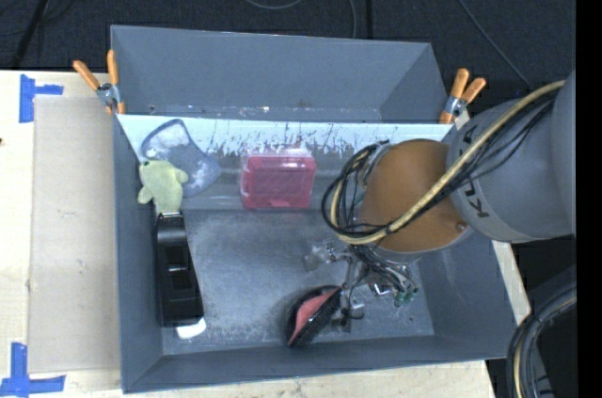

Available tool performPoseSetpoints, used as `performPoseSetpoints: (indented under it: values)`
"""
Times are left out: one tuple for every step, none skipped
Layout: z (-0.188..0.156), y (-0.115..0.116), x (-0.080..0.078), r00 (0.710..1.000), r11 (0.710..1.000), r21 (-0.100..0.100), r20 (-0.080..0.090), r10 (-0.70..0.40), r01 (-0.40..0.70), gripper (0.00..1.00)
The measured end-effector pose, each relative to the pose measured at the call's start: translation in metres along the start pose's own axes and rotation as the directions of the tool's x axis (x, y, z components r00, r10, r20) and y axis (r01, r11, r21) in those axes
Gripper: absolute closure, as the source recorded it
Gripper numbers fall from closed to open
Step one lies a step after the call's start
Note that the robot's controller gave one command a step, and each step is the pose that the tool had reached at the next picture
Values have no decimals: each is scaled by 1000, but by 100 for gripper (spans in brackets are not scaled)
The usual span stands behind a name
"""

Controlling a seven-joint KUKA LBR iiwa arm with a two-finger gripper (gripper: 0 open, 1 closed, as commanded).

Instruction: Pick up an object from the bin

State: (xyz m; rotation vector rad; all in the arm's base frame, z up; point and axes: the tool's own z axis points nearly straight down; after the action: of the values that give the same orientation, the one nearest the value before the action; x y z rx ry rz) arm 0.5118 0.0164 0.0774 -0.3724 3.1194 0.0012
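My gripper (355, 281) hangs low over the front middle of the bin, below the arm's orange cover. Right at its lower left tip lies a small red and black oblong thing (307, 315), slanted, close to the bin's front wall. It touches or nearly touches the gripper; I cannot tell whether it is gripped. A pink rectangular block (277, 181) rests against the back wall, apart from the gripper.
Along the left wall stands a black tape dispenser (176, 272). Behind it lie a pale yellow-green plush toy (162, 183) and a clear plastic cup (173, 145) in the back left corner. The arm and its cables cover the bin's right side.
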Motion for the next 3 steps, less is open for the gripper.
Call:
performPoseSetpoints:
  values:
    - [9, 4, 30, 980, 980, 2, -8, 201, -201, 100]
    - [7, 3, 27, 979, 979, 2, 2, 202, -202, 0]
    - [7, 3, 27, 979, 979, 2, 2, 202, -202, 0]
